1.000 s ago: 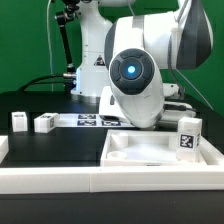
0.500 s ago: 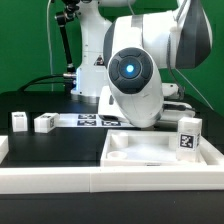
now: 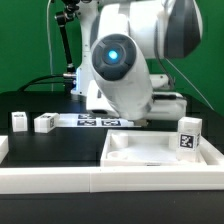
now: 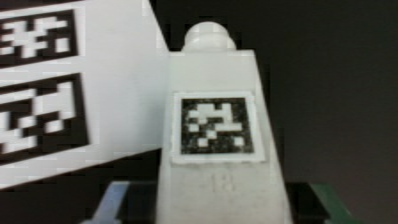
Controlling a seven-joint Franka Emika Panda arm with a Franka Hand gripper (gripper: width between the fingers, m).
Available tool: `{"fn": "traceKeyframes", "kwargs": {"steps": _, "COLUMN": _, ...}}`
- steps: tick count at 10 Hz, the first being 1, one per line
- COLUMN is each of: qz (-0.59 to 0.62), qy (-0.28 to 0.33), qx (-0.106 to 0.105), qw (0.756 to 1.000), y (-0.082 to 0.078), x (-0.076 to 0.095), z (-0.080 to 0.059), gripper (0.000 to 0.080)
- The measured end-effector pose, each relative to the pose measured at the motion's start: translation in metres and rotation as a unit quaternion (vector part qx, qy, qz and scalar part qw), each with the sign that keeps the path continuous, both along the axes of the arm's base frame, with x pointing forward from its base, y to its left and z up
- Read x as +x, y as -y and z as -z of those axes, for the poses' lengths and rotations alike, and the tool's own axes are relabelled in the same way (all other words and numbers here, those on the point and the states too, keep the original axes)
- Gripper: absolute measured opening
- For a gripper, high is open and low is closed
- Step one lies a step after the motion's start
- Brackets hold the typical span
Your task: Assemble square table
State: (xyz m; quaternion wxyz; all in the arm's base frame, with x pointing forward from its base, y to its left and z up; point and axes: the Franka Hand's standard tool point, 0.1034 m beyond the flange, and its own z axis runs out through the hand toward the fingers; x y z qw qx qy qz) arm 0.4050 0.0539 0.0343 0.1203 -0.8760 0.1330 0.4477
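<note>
While the arm (image 3: pixel 125 75) is filling the middle of the exterior view, it is hiding the gripper, so nothing of the jaws is showing from there. The square table top (image 3: pixel 150 152) is lying on the black work surface (image 3: pixel 60 145) at the near side, toward the exterior view's right. An upright leg (image 3: pixel 187 137) is standing at its right edge; whether it is on the top or just beside it is unclear. On the exterior view's far left, an outer leg (image 3: pixel 20 121) and an inner leg (image 3: pixel 44 123) are sitting side by side, near the marker board (image 3: pixel 100 122). A white rail (image 3: pixel 50 182) is running along the near edge.

In the wrist view, the gripper (image 4: pixel 217 198) is clamping a fourth leg (image 4: pixel 217 120). Its dark fingers (image 4: pixel 121 200) are pressing against both sides of the base, and the leg's tag is facing the camera. The marker board (image 4: pixel 54 80) is showing beside the leg.
</note>
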Motion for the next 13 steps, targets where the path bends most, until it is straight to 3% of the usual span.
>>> {"fn": "traceKeyframes", "kwargs": {"steps": 2, "qz": 0.009, "qy": 0.032, "qx": 0.0, "qw": 0.999, "y": 0.016, "x": 0.021, "z": -0.022, "gripper": 0.029}}
{"fn": "traceKeyframes", "kwargs": {"steps": 4, "qz": 0.012, "qy": 0.064, "qx": -0.012, "qw": 0.998, "y": 0.017, "x": 0.028, "z": -0.017, "gripper": 0.029}}
{"fn": "traceKeyframes", "kwargs": {"steps": 5, "qz": 0.014, "qy": 0.108, "qx": -0.026, "qw": 0.994, "y": 0.017, "x": 0.034, "z": -0.016, "gripper": 0.029}}
{"fn": "traceKeyframes", "kwargs": {"steps": 6, "qz": 0.017, "qy": 0.13, "qx": -0.034, "qw": 0.991, "y": 0.018, "x": 0.03, "z": -0.019, "gripper": 0.029}}
{"fn": "traceKeyframes", "kwargs": {"steps": 9, "qz": 0.023, "qy": 0.213, "qx": -0.045, "qw": 0.976, "y": 0.029, "x": 0.061, "z": -0.051, "gripper": 0.029}}
{"fn": "traceKeyframes", "kwargs": {"steps": 10, "qz": 0.042, "qy": 0.224, "qx": -0.065, "qw": 0.972, "y": 0.017, "x": 0.069, "z": -0.063, "gripper": 0.029}}
{"fn": "traceKeyframes", "kwargs": {"steps": 11, "qz": 0.035, "qy": 0.257, "qx": -0.065, "qw": 0.964, "y": -0.001, "x": 0.095, "z": -0.086, "gripper": 0.0291}}
{"fn": "traceKeyframes", "kwargs": {"steps": 12, "qz": 0.033, "qy": 0.302, "qx": -0.073, "qw": 0.95, "y": 0.002, "x": 0.105, "z": -0.082, "gripper": 0.0291}}
{"fn": "traceKeyframes", "kwargs": {"steps": 13, "qz": 0.04, "qy": 0.331, "qx": -0.088, "qw": 0.939, "y": 0.003, "x": 0.101, "z": -0.078, "gripper": 0.0291}}
